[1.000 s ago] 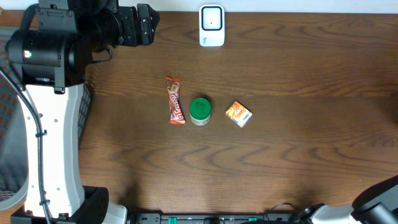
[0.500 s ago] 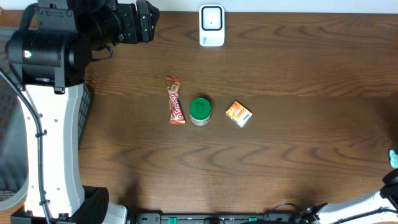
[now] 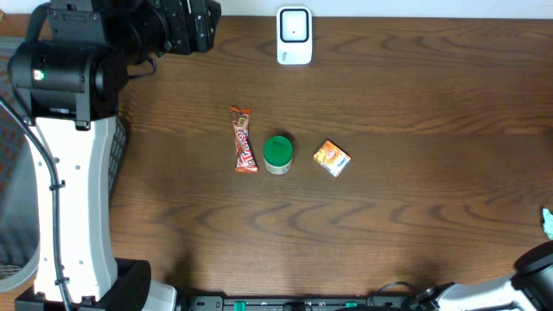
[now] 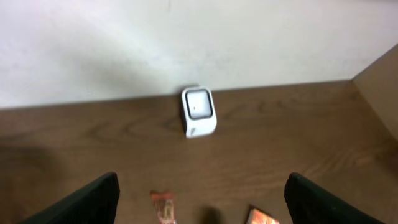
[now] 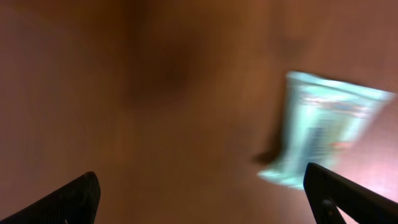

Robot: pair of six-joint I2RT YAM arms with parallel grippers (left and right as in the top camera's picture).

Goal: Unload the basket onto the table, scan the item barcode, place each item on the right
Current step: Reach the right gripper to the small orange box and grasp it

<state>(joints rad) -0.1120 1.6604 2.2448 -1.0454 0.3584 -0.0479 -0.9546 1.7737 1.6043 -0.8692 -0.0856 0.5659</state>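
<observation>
1. Left end effector [image 4: 202, 180]: raised near the back-left corner of the desk [image 3: 415, 242], fingers spread wide, nothing between them. Open.
2. Right end effector [image 5: 202, 174]: fingers spread wide over bare desk, nothing gripped. Released. The overhead view shows only part of this arm, at the bottom-right corner.
3. White scanner [image 3: 294, 36]: upright at the back edge of the desk, near the centre. In the left wrist view it faces the camera, close to the wall.
4. Pale blue packet [image 5: 329, 130]: lying on the desk ahead of the right fingers, toward the right one, not between them. Blurred, print unreadable. In the overhead view only a sliver shows at the right edge.
5. Mid-desk row, left to right: orange candy bar [image 3: 244, 139], green-lidded tub [image 3: 277, 154], small orange box [image 3: 332, 159]. Bar and tub are just beside each other; the box is a little apart. Neither end effector is near them.
</observation>
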